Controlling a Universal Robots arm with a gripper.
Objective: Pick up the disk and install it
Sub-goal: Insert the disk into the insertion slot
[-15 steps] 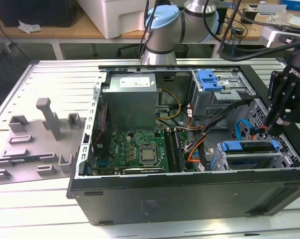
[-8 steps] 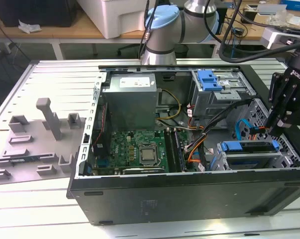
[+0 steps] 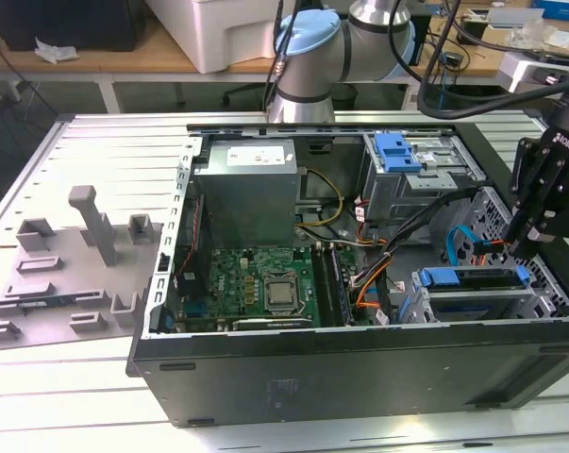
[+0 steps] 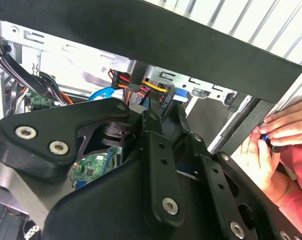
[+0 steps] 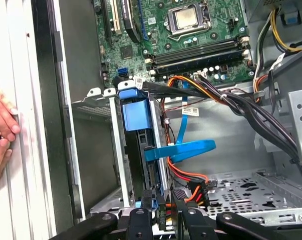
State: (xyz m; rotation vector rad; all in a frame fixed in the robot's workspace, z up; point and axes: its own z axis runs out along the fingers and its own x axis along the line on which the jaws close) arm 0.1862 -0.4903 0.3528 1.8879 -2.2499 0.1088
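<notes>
Slatted metal table (image 3: 95,151) carrying an open computer case (image 3: 359,377) — the gripper (image 5: 163,217) sits at the cabled end of the disk (image 5: 134,114), which stands on edge inside the drive cage (image 5: 118,160) with its blue carrier showing; clenched or released, I cannot tell. Judged step: install, disk seated or nearly so — any further push calls for staying in line with the cage and clear of the blue cable (image 5: 183,149) and wire bundle (image 5: 231,105). Disk label is hidden, its connector end is half-covered by the gripper, and a person's hands (image 5: 0,117) are cut off beside the case edge.
</notes>
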